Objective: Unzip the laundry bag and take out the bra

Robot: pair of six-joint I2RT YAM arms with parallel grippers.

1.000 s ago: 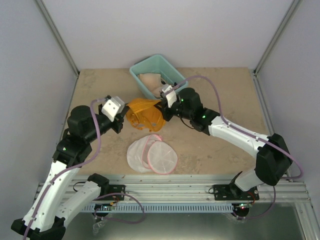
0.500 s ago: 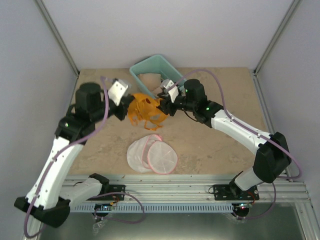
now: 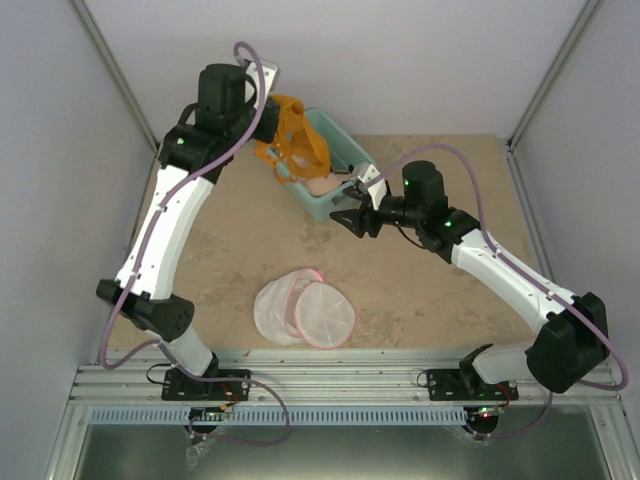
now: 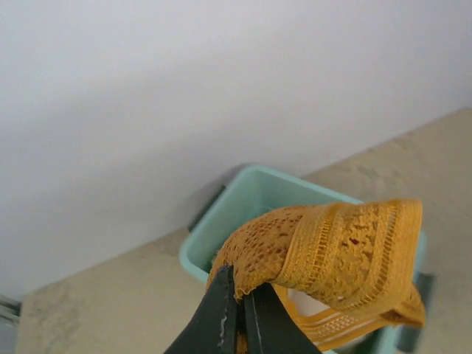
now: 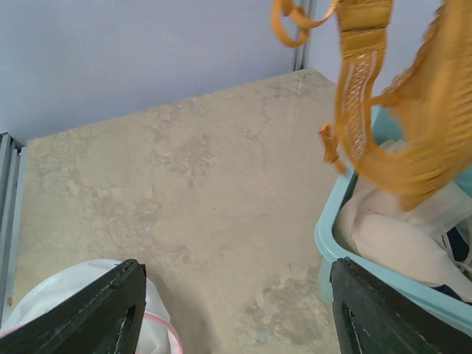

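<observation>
At the left, my left gripper: I am keeping its jaws closed right down on a fold of lace, with the arm reaching up high so that the garment is hanging free of the table.

Bra: it is dangling, orange and lacy, from that pinch, with its straps trailing down over the near corner of the bin. I am holding it by one edge alone, so its own weight is pulling it long. I judge that this is keeping it from snagging on the rim.

Bag: it is lying near the front of the table, well apart from both grippers. Its pink zip band is gaping and the mesh is sagging flat. I am reading it as unzipped and emptied, so that part of the job looks done.

Bin: it is sitting at the back of the table, already holding a pale beige garment. The bra is hanging directly above it, and I take that as the reason for the high reach. I judge that letting go from here would be dropping it inside.

Right gripper: I am holding its fingers spread wide with nothing between them. It is hovering well above the table, beside the bin's near wall and pointing left. I am keeping it there, I think, to stay clear of the hanging straps.
</observation>
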